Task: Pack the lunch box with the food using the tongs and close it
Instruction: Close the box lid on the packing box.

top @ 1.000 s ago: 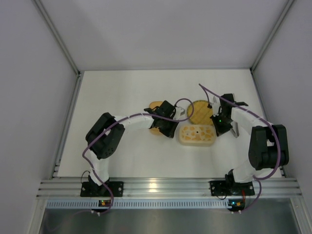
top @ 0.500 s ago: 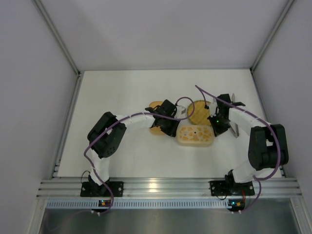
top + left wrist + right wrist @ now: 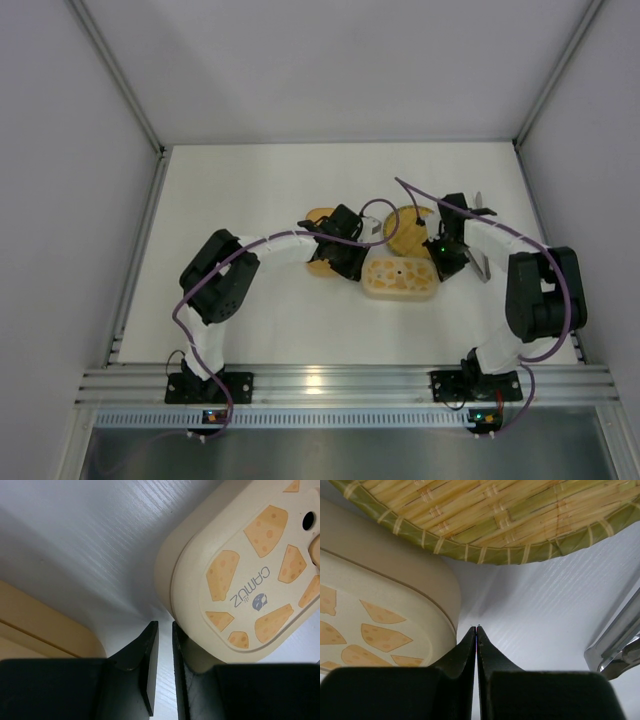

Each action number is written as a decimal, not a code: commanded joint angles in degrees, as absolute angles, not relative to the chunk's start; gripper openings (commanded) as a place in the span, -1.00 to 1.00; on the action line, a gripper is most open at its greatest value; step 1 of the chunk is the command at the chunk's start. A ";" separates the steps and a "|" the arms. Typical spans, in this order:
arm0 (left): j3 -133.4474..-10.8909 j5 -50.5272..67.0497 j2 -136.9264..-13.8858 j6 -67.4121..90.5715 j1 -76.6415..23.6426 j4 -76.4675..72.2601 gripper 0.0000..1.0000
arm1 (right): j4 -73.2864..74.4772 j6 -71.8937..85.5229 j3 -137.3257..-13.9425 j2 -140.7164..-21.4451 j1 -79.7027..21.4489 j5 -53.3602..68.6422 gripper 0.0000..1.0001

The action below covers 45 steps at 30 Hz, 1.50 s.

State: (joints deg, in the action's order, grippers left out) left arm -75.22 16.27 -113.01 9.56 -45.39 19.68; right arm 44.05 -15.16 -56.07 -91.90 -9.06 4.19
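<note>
**Lunch box (image 3: 402,278) capped, a hand at each end**

Top view first: the box sits mid-surface (image 3: 250,200), just in front of the woven plate (image 3: 408,226). My left hand (image 3: 350,265) is at its left end and my right hand (image 3: 447,262) at its right end. The tongs (image 3: 481,266) lie just beyond my right hand, in neither grip. No loose food shows anywhere, so I reckon it's packed.

Left wrist now: my fingers (image 3: 147,665) stand a sliver apart with nothing between them, tucked just beside the box's end wall. The lid (image 3: 240,580) is cream with rounded corners, printed with orange cheese wedges. It looks seated. A tan object (image 3: 45,630) edges in on the left.

Right wrist: fingers pinched tight together, empty, with their tips by the box's corner.

So this is the closing step, I'd say. Next I need to get above the lid and press down evenly, then check the seam sits flush.
</note>
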 commanded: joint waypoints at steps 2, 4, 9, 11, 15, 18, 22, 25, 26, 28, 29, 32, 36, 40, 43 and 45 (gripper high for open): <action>-75.50 16.00 -111.89 10.02 -45.62 17.14 -0.54 | 42.63 -14.59 -58.62 -91.23 -9.41 4.83 -0.97; -74.71 15.47 -111.10 9.67 -45.18 17.23 -0.53 | 43.24 -15.37 -59.06 -90.53 -7.74 4.83 -0.96; -73.21 14.68 -108.46 8.71 -43.86 17.23 -0.50 | 45.26 -17.75 -61.34 -88.42 -4.14 5.10 -0.92; -72.86 14.42 -106.28 8.26 -43.77 17.40 -0.49 | 46.31 -18.89 -62.40 -87.10 -3.08 5.80 -0.92; -72.95 15.38 -101.53 6.16 -43.68 19.07 -0.43 | 47.99 -21.52 -65.12 -83.25 -0.53 10.44 -0.88; -71.72 16.95 -95.12 3.53 -43.68 19.86 -0.39 | 48.69 -23.54 -65.65 -78.95 2.10 14.75 -0.80; -72.86 23.36 -89.04 -2.53 -43.42 26.25 -0.19 | 49.39 -27.68 -64.78 -73.23 2.72 23.78 -0.55; -73.74 30.39 -87.90 -12.46 -43.33 30.57 0.06 | 49.83 -30.67 -63.90 -71.37 2.72 32.04 -0.18; -73.91 31.19 -87.89 -14.31 -43.33 31.28 0.10 | 49.92 -31.72 -63.64 -71.28 2.72 33.82 0.02; -74.01 34.43 -88.59 -20.11 -43.33 32.25 0.12 | 49.22 -34.00 -61.97 -71.89 2.72 38.83 0.20; -73.22 35.15 -88.68 -21.34 -43.33 30.60 0.12 | 48.96 -34.97 -61.18 -72.16 2.72 40.50 0.23; -70.40 37.70 -90.17 -25.39 -43.24 26.04 0.07 | 44.75 -35.77 -57.31 -72.68 2.46 44.47 0.19; -71.27 36.83 -94.30 -24.09 -43.33 19.36 -0.27 | 43.51 -33.32 -57.39 -76.89 1.76 42.28 -0.21; -75.94 35.16 -100.10 -20.66 -43.59 15.83 -0.55 | 42.72 -31.64 -56.87 -76.73 1.50 42.27 -0.52; -75.50 34.89 -101.42 -19.25 -44.47 12.49 -0.61 | 42.19 -31.46 -55.73 -76.46 0.62 42.54 -0.63; -74.80 34.37 -102.13 -18.20 -45.09 11.08 -0.63 | 42.62 -31.81 -55.02 -77.42 0.44 42.71 -0.70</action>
State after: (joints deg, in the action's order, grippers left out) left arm -73.08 33.50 -102.08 -19.86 -43.92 18.09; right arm 45.12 -31.29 -55.99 -77.69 1.34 39.86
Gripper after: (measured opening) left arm 0.189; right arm 0.165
